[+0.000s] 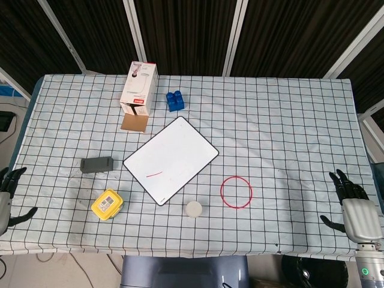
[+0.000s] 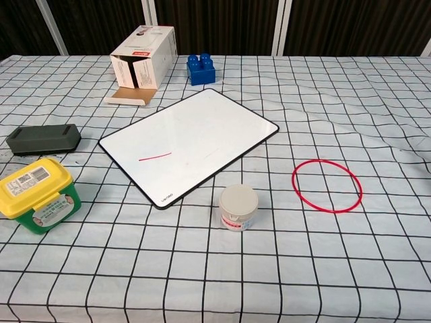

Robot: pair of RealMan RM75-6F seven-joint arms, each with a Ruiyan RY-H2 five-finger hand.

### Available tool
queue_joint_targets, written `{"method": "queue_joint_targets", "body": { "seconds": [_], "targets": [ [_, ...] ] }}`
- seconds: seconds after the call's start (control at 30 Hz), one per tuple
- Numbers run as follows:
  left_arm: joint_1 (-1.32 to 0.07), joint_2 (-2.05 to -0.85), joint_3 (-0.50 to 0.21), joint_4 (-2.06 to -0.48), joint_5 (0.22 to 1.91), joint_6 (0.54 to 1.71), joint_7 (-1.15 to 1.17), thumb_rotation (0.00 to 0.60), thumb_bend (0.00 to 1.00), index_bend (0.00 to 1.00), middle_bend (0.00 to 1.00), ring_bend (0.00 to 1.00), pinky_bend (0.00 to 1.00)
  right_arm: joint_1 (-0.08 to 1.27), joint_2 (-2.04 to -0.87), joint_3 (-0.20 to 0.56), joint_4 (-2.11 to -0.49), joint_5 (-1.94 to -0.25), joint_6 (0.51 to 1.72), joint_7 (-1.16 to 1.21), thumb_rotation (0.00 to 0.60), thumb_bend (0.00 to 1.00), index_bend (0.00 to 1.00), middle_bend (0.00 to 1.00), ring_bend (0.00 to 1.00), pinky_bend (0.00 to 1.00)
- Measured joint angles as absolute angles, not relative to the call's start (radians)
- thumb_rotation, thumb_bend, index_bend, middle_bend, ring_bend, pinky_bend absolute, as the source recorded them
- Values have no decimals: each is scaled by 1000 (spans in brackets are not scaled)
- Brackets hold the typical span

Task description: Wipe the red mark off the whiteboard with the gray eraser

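The whiteboard (image 1: 171, 159) (image 2: 188, 141) lies tilted in the middle of the checked tablecloth, with a short red mark (image 1: 154, 174) (image 2: 155, 157) near its lower left part. The gray eraser (image 1: 97, 164) (image 2: 44, 138) lies flat on the cloth to the left of the board, with nothing touching it. My left hand (image 1: 7, 200) shows at the far left edge, fingers apart and empty, well left of the eraser. Empty too, my right hand (image 1: 354, 207) is at the far right edge with fingers spread. Neither hand appears in the chest view.
A yellow-lidded green tub (image 1: 107, 204) (image 2: 35, 194) sits below the eraser. A small white jar (image 1: 193, 209) (image 2: 238, 206) and a red ring (image 1: 236, 192) (image 2: 326, 185) lie near the front. A white carton (image 1: 137, 90) (image 2: 142, 54) and blue block (image 1: 175, 100) (image 2: 201, 68) stand behind the board.
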State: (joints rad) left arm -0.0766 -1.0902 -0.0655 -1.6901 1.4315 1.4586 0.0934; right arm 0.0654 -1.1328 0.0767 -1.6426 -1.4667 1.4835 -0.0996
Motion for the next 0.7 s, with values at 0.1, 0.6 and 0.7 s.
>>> {"method": "queue_joint_targets", "body": {
  "seconds": [0.1,0.6,0.7],
  "targets": [
    [-101,-1087,-76,-1717,1431,1435,134,600,129,69,127,0,35,66,-1132,76,-1643,-1468,1482,-99,600,40,0,28,170,204],
    [-367,-1104,-190,-1814,1062,1107,451,600,129,57,130,0,49,65,-1130,75,-1648,-1465,1479,-85,600,40,0,28,170,204],
    [-433,-1129,-218,-1796,931,1052,510,600,129,57,131,0,49,66,-1130,75,-1648,-1464,1477,-84,600,40,0,28,170,204]
  ]
}}
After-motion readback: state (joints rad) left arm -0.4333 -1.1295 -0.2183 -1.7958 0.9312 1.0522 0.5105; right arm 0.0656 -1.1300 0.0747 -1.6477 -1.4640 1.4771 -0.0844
